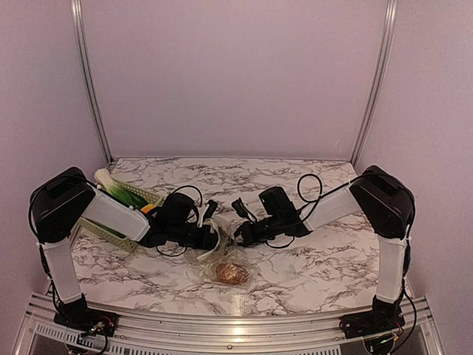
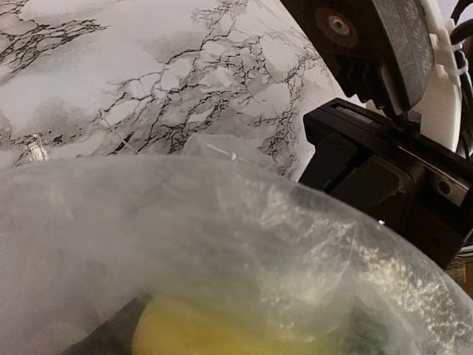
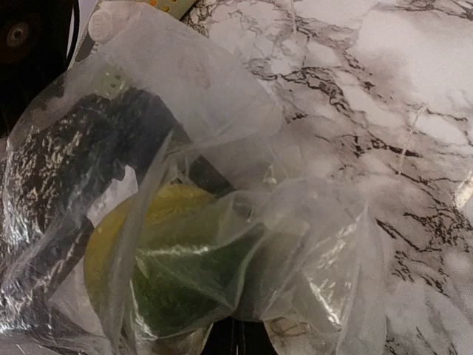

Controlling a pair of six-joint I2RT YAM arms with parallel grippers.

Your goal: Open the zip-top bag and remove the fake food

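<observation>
The zip-top bag [image 1: 214, 255] lies crumpled between my two grippers. A round lump [image 1: 231, 274] that looks brown from above sits in its near end on the table. My left gripper [image 1: 212, 238] is pressed into the bag's left side. In the left wrist view the bag's film [image 2: 222, 229] hides its fingers, and the lump's yellow side [image 2: 207, 333] shows through right at the jaws. My right gripper [image 3: 240, 342] has its fingers together on a fold of the bag [image 3: 310, 244]. The same lump, yellow and green up close, lies inside the bag just ahead of it.
A pale green slatted basket [image 1: 111, 229] stands at the left under my left arm. It holds green vegetables [image 1: 126, 194] and an orange piece [image 1: 148, 208]. My right arm's black body [image 2: 384, 177] is close in front of my left wrist camera. Walls close in the back and sides.
</observation>
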